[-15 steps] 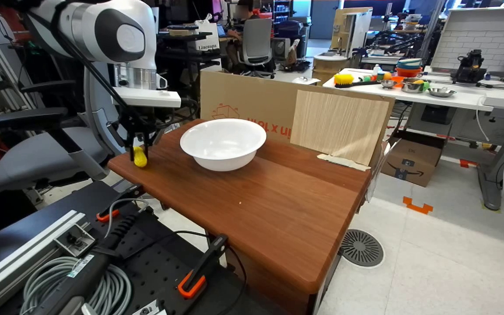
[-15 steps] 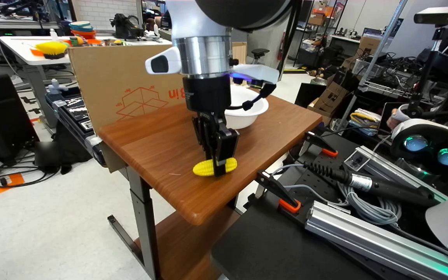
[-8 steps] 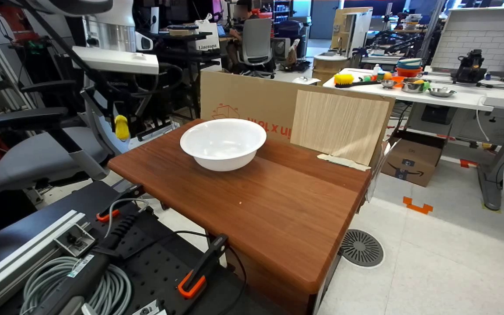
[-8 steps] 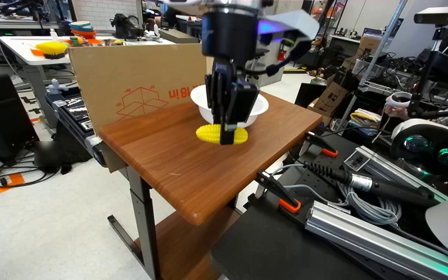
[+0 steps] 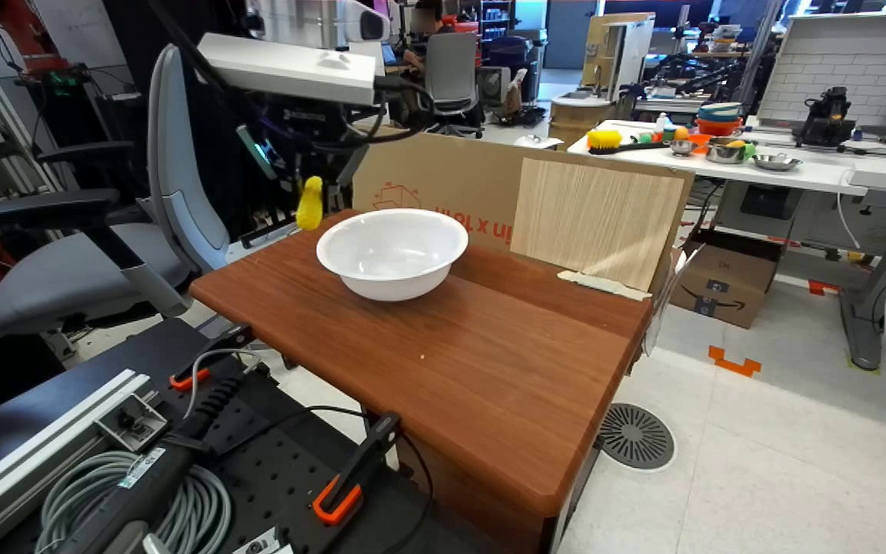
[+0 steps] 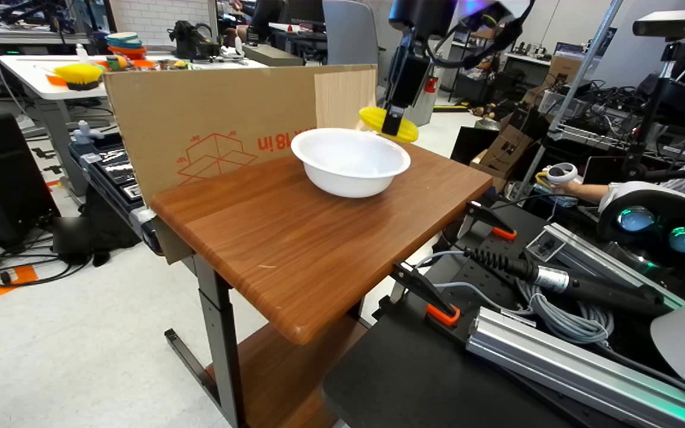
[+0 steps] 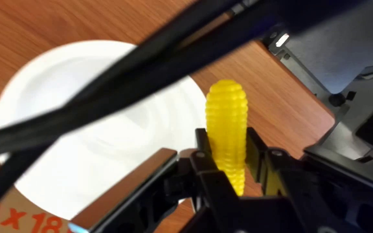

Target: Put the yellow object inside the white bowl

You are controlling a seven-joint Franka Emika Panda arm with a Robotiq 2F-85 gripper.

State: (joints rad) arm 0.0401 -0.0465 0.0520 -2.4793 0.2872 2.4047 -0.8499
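Note:
The yellow object is a ribbed toy corn cob; it shows in both exterior views (image 5: 309, 206) (image 6: 407, 130) and in the wrist view (image 7: 226, 113). My gripper (image 7: 226, 134) is shut on its middle, one finger on each side. The gripper, also in an exterior view (image 6: 391, 121), holds the cob in the air, slightly tilted. The white bowl (image 5: 393, 288) stands upright on the brown table; its inside looks bare in the wrist view (image 7: 115, 168). The cob is above and beside the bowl (image 6: 348, 183), off its rim, with the bowl to its left in the wrist view.
The brown table (image 5: 474, 377) has a cardboard sheet (image 5: 443, 165) along one edge, with a light wood panel (image 5: 597, 219) against it. Black clamps with orange tips (image 5: 339, 500) grip near the table edge. A grey chair (image 5: 104, 254) stands close by. Dark cables cross the wrist view.
The gripper has lifted the corn cob off the table and carried it up and towards the bowl. The bowl has not moved.

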